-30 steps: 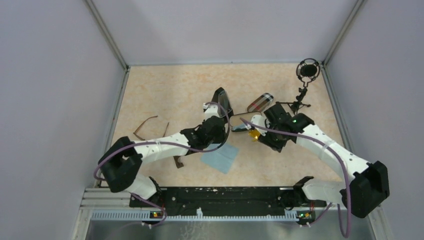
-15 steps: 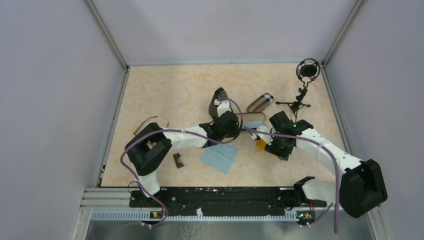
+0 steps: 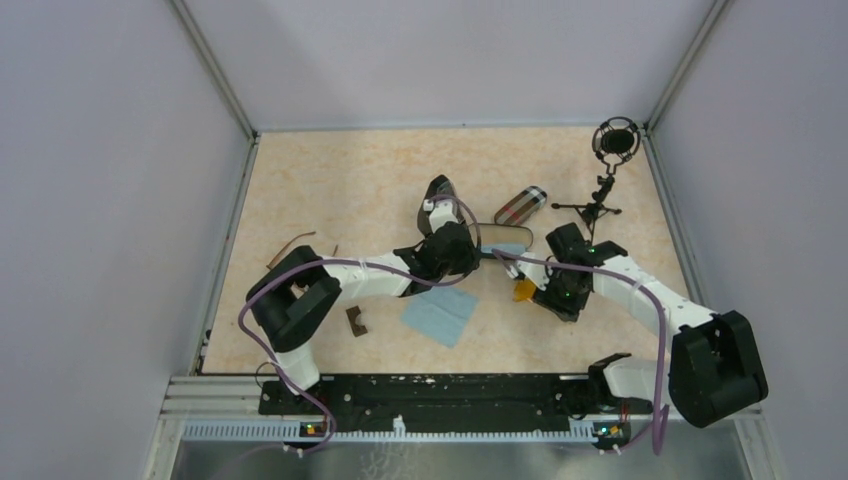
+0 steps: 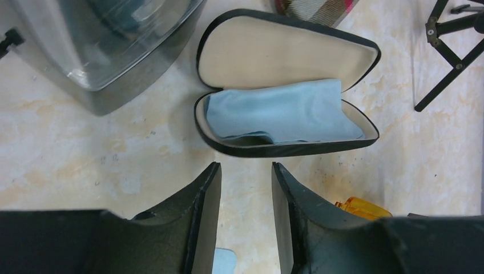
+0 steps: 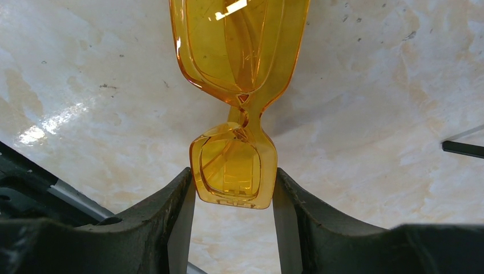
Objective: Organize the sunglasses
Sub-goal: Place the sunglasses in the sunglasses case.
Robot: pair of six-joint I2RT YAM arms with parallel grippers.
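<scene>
Pinching amber sunglasses [image 5: 240, 68]: right gripper [image 5: 234, 185], clear from wrist only.

Amber sunglasses [image 5: 240, 68]: far lens cropped at top edge, beyond right gripper [image 5: 234, 174] fingertips.
Plaid case [image 4: 317, 7]: cut off, past left gripper [image 4: 245, 167] fingertips.

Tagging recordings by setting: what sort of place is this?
Probably a lab test cell: plain grey walls enclose the tabletop, a metal rail carries the arms, and a microphone stands on a tripod.
</scene>
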